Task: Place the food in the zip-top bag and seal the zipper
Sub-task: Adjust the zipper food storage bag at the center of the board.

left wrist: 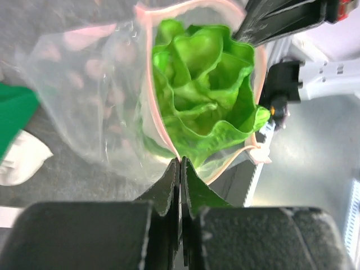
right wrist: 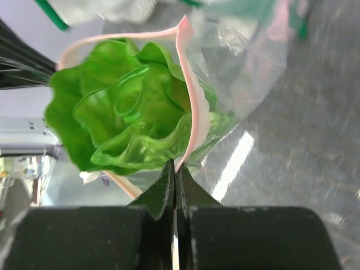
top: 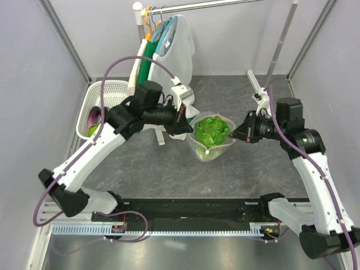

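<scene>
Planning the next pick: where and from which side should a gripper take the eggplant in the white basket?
Probably across the purple body of the eggplant, coming straight down through the open top of the basket; its walls block side approaches. It lies low against the left wall, partly hidden.

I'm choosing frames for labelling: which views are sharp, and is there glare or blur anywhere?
Top external: evenly lit, sharp throughout. Left wrist: lettuce head crisp, the zip-top bag beside it and the left gripper soft. Right wrist: lettuce sharp, white glare streak on the table, which looks smeared.
</scene>
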`<state>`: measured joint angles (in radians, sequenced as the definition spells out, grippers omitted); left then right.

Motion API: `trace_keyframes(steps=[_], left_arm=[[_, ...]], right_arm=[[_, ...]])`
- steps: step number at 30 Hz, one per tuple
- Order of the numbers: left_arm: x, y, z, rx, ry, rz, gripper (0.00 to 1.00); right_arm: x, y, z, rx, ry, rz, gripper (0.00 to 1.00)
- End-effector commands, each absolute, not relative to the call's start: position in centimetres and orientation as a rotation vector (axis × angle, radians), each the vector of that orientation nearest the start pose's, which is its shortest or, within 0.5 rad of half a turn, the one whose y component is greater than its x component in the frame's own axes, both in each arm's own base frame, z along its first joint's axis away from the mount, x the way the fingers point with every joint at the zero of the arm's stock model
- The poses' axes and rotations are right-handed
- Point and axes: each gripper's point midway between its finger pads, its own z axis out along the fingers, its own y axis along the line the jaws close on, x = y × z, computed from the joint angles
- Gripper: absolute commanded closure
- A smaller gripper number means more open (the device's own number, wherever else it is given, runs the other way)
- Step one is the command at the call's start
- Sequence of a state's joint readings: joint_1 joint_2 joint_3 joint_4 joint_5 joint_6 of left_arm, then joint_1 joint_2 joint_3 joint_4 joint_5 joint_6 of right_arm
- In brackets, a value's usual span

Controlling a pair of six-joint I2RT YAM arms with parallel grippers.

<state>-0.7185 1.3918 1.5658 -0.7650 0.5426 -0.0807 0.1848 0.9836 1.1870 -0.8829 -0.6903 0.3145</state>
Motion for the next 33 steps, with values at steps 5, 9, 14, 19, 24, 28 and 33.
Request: trace_keyframes(steps=[5,9,14,19,24,28,33], left_arm=[[21.7,-31.4,27.4,0.927,2.228,-0.922,0.98],[20.9,-30.3,37.6,0.861,1.771,-1.02,0.98],[21.0,-31.0,31.2,1.012,2.018,-0.935,0.98],[20.1,-31.2,32.5,1.018,1.759,-0.79,0.98],[16.0,-32.7,34.3,1.152,1.659,-0.926,0.98],[16.2,-32.1,32.2,1.185,1.72,-0.874,0.95],[16.2,-30.7,31.3,1.143,1.792,-0.842,0.57]], right_arm=[[20.5,16.7,26.9,-0.222,2.276,1.103,1.0],[20.3,17.2,37.1,-0.298,1.968,1.113,1.0],[19.3,17.2,30.5,-0.361,2.165,1.133,1.0],[20.0,16.5,32.1,-0.41,2.025,1.017,1.0],[19.8,17.7,33.8,-0.472,2.017,1.029,1.0],[19.1,17.2,29.8,-0.591,2.144,0.987,1.0],[19.4,16.4,28.7,-0.729,2.111,0.886,1.0]])
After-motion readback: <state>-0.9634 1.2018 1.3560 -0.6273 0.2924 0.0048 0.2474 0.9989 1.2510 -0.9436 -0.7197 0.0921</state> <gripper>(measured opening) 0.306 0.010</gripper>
